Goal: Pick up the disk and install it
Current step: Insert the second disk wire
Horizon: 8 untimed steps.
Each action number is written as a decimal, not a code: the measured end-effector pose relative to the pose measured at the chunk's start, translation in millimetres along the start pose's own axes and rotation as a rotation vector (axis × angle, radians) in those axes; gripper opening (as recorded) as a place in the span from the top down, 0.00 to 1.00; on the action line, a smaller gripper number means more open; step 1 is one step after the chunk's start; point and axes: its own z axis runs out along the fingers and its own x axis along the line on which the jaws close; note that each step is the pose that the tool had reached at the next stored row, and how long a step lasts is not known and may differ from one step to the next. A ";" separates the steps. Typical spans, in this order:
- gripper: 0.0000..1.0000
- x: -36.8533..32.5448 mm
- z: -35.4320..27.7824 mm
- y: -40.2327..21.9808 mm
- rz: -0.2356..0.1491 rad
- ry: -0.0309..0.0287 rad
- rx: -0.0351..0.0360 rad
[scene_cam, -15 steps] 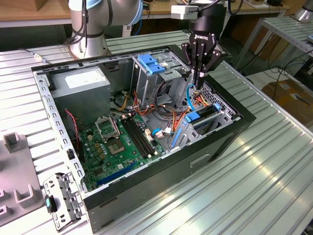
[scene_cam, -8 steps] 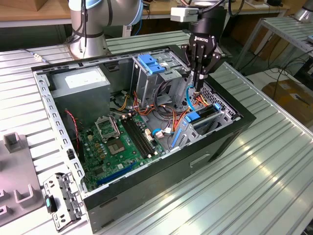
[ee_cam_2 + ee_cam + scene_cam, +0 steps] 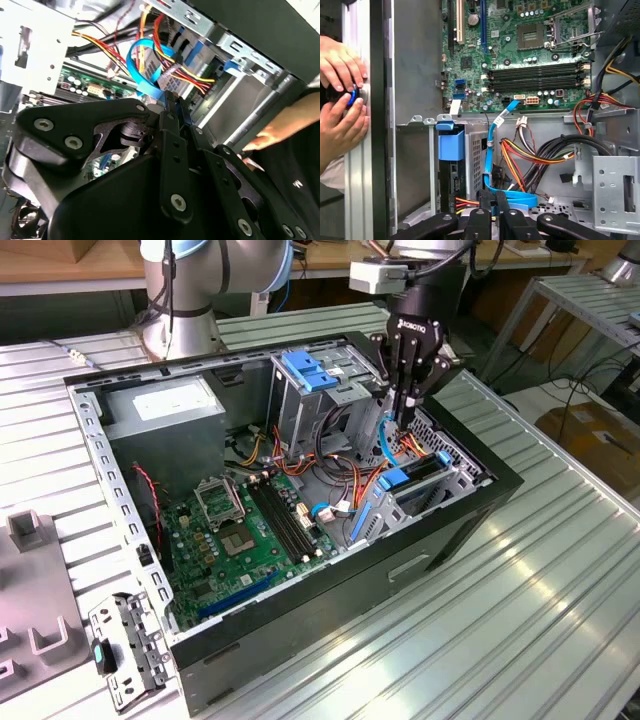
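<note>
One disk (image 3: 415,480) sits seated in the lower bay of the computer case (image 3: 330,610) while the gripper (image 3: 402,420), fingers pinched together on the light-blue cable (image 3: 145,70), risks tugging that cable's connector loose from the board.

Hidden and cut-off parts inside the open computer case

The gripper (image 3: 405,415) tips stay in sight beside the light-blue cable in the exterior view; the disk (image 3: 451,150) shows just one blue end in the first wrist view, its dark body hidden in the bay; two hands (image 3: 340,95) are cropped by the picture's edge
</note>
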 end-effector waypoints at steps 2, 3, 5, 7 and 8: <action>0.84 4.2 1.4 0.0 0.000 -0.0242 -0.0004; 0.84 7.5 2.8 0.0 0.000 -0.0275 0.0001; 0.84 15.6 5.3 -0.1 0.000 -0.0308 0.0036; 0.84 20.1 6.8 0.1 0.001 -0.0331 0.0076; 0.84 21.8 7.4 0.5 0.000 -0.0340 0.0096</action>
